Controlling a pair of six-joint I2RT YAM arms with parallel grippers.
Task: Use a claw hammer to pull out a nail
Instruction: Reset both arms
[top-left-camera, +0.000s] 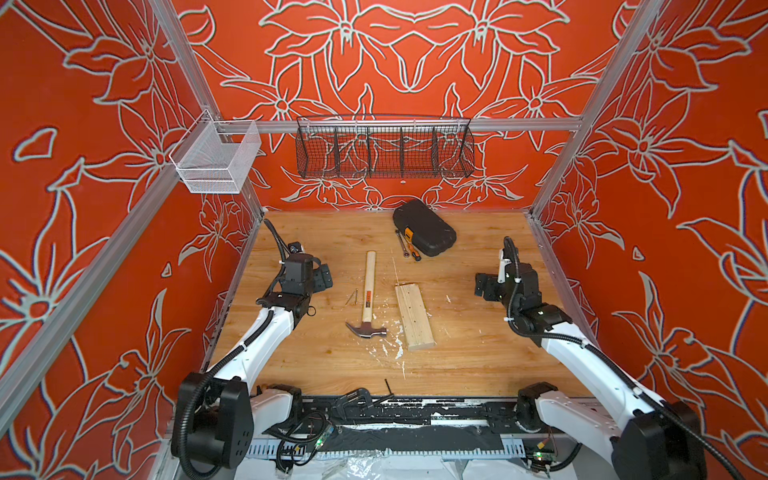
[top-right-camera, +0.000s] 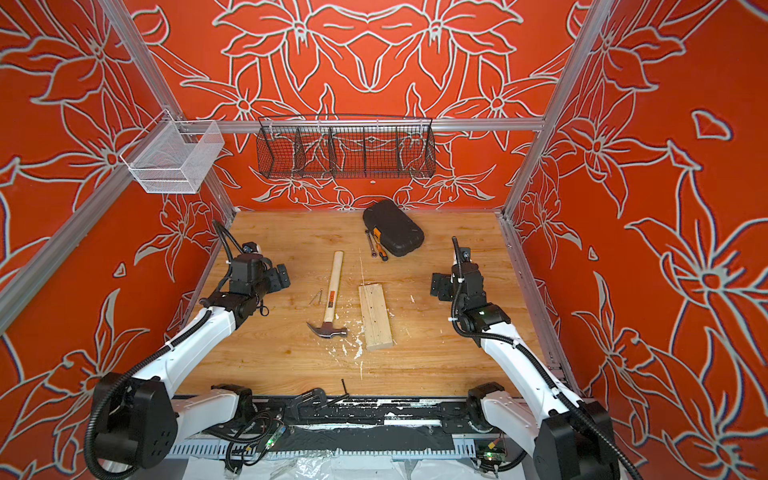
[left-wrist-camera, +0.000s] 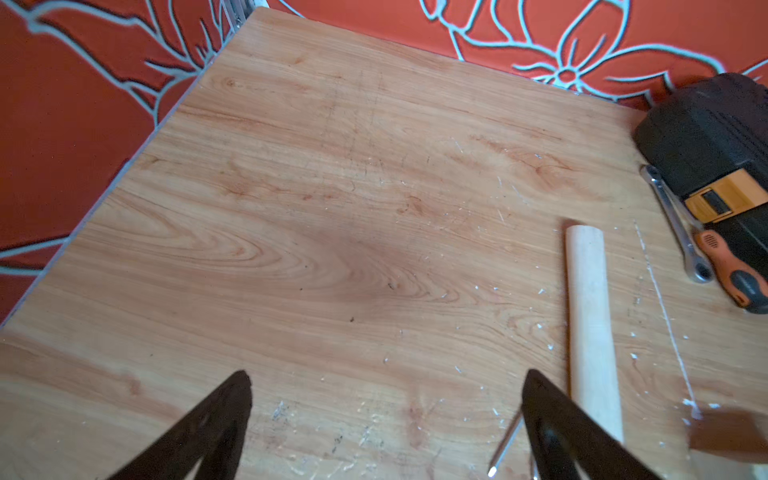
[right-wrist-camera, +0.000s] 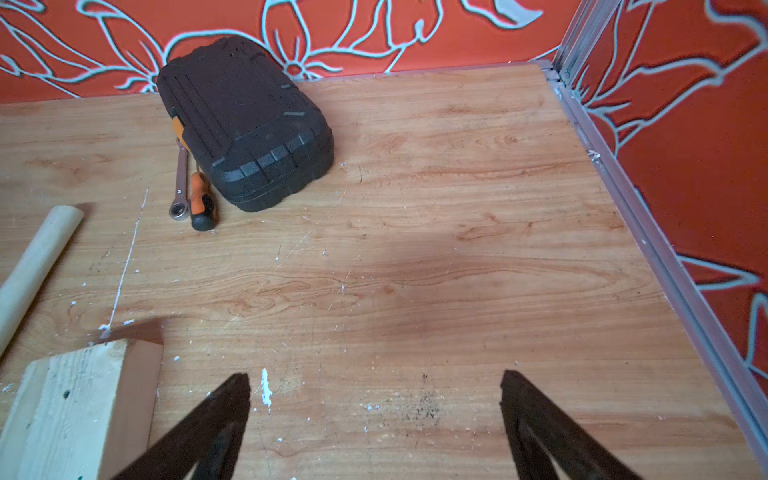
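We find the hammer (top-left-camera: 368, 291) lying flat near the middle of the table (top-left-camera: 478, 353), handle toward 12 o'clock and head toward 6, with nothing gripping it. A wood block (top-left-camera: 414, 316) lies just beside it at its 3 o'clock, two loose nails (top-left-camera: 353, 296) at its 9, and a black case (top-left-camera: 424, 227) at its 1. We see the left gripper (left-wrist-camera: 387, 376) hovering at the hammer's 9 o'clock and the right gripper (right-wrist-camera: 374, 375) at its 3, beyond the block. Both have jaws spread wide and empty.

In a top view, frame centre, on the table (top-left-camera: 478, 349): claw hammer (top-left-camera: 368, 286) left of wood block (top-left-camera: 414, 316); loose nails (top-left-camera: 353, 296) at its left; tool case (top-left-camera: 424, 227) above both.
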